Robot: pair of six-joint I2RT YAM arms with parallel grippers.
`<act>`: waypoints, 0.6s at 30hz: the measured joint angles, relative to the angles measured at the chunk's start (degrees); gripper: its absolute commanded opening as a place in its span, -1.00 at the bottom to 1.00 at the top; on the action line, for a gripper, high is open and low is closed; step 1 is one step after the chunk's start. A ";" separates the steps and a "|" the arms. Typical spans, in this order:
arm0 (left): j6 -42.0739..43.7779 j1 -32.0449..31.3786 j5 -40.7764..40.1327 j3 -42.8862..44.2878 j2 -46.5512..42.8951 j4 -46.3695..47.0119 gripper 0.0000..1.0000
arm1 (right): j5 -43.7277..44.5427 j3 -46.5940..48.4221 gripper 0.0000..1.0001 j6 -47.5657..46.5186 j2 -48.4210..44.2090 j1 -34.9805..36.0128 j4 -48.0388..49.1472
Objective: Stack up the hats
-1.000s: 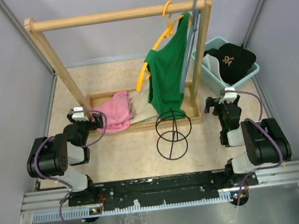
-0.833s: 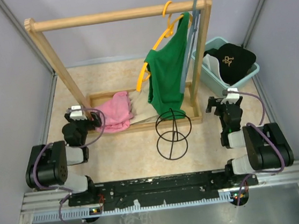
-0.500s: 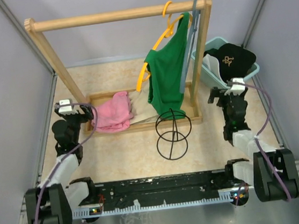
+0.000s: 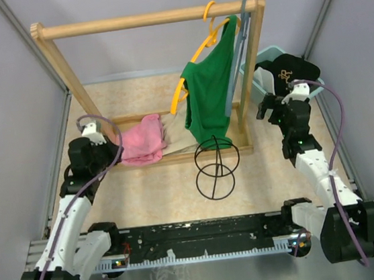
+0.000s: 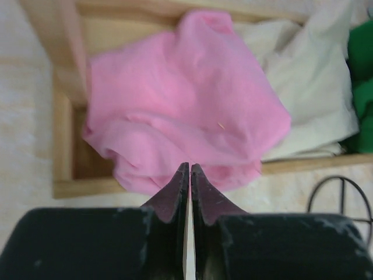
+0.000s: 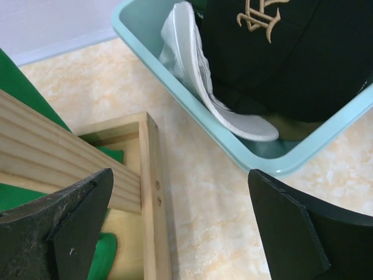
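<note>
The black hat [image 6: 291,58] and the white hat [image 6: 198,76] lie in the blue bin [image 6: 245,153], just ahead of the right claw [image 6: 179,175], which is spread wide and empty. The left claw [image 5: 190,169] is clenched on nothing, near the pink cloth [image 5: 186,111].

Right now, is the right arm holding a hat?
No: its fingers stand wide apart, empty; the black cap lies in the bin.

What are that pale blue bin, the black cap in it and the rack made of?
The bin looks like smooth moulded plastic, slightly glossy. The black cap seems matte fabric with a stitched gold emblem. The rack looks like pale unpainted wood; grain lines show.
</note>
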 measured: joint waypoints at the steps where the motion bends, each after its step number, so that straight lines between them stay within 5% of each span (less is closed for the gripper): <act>1: -1.86 -2.08 -0.57 1.42 0.83 -3.69 -0.85 | 0.00 0.00 0.98 0.28 -0.28 0.00 -0.79; 9: -15.85 -16.22 -0.59 2.32 7.72 -13.11 -1.00 | -0.11 -0.39 0.98 1.14 -2.34 0.00 -3.98; 18: -22.10 -19.87 -4.28 -3.04 18.01 -5.99 -1.00 | -0.22 -1.62 0.98 1.40 -4.68 0.00 -5.57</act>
